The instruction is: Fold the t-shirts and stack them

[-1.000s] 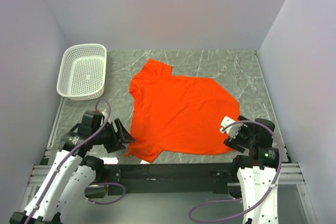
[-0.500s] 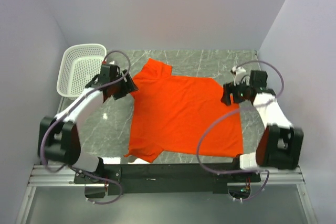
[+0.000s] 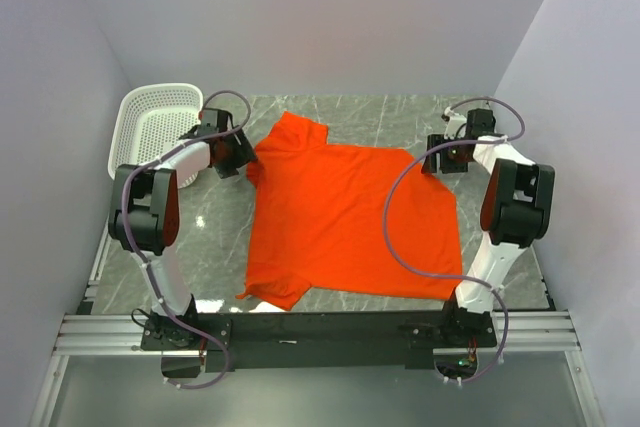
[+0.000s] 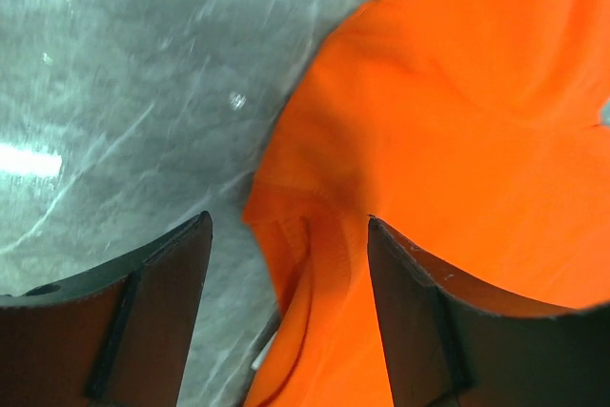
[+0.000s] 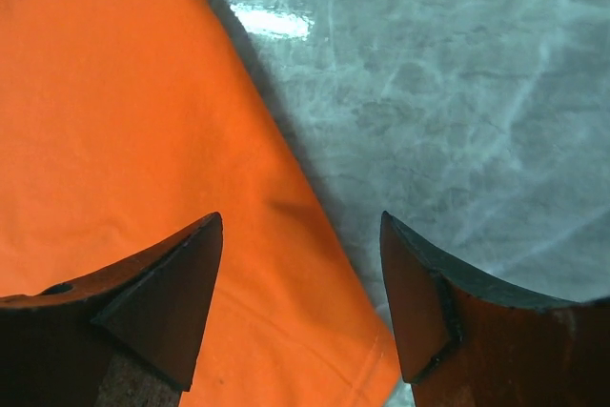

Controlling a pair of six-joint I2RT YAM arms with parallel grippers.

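One bright orange-red t-shirt (image 3: 345, 217) lies spread flat on the grey marbled table. My left gripper (image 3: 243, 155) is open at the shirt's far left edge; in the left wrist view a rumpled fold of the t-shirt (image 4: 324, 264) lies between its open gripper (image 4: 288, 226). My right gripper (image 3: 432, 162) is open at the shirt's far right corner; in the right wrist view the t-shirt's edge (image 5: 286, 264) runs between its open gripper (image 5: 301, 221). Neither gripper has closed on the fabric.
A white perforated basket (image 3: 160, 125) stands at the far left, just behind my left arm. Grey walls close in the table on three sides. The table's near edge carries the arm bases on a black rail (image 3: 320, 329).
Both arms have swung from the near edge out to the far side of the table. Each gripper now sits at a far corner of the shirt. The shirt has barely shifted.
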